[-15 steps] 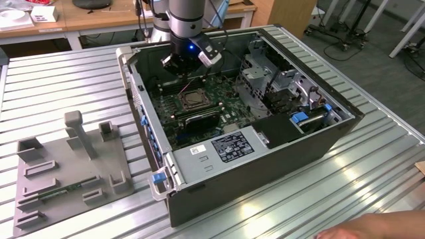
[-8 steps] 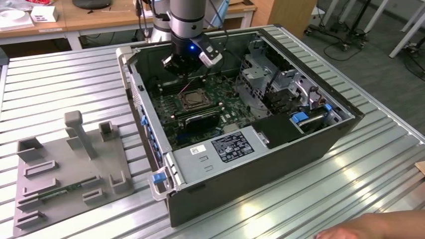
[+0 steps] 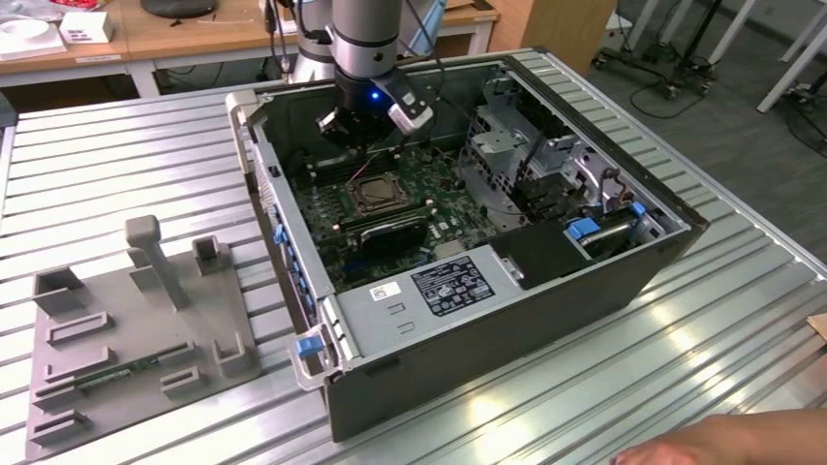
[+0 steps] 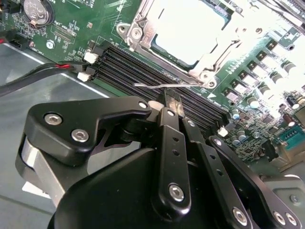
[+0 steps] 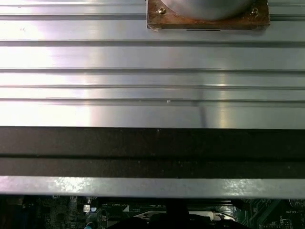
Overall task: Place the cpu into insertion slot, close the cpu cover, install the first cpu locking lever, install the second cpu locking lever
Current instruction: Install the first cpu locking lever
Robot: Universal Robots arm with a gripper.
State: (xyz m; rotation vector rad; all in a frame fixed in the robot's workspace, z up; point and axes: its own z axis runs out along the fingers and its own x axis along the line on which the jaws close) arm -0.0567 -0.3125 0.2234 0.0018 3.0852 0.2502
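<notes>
The biggest thing on my screens is the ribbed aluminium table [image 3: 116,174], and on it stands the open computer case [image 3: 582,310] with its side off. The arm [image 3: 366,39] reaches down into the case from the far edge in the exterior view. Toward the exterior view's left, well apart from the case, a grey fixture tray [image 3: 130,329] lies on the table, and a person's hand [image 3: 723,446] shows at the near corner. Inside the case lies the green motherboard [image 3: 427,232], with the socket [image 3: 375,194] near its middle, just below the arm's end. In the second wrist view, long black memory slots [image 4: 138,67] run between my gripper and the socket. The silvery cover frame [image 4: 145,26] lies flat over the socket, and the chip [image 4: 190,28] shows as a bright square inside the frame. The gripper [image 4: 171,102] has its fingers pressed together, its tip right at a thin wire lever [image 4: 162,86] that sticks out from the socket's corner over the memory slots. I cannot tell whether the tip touches the wire.
</notes>
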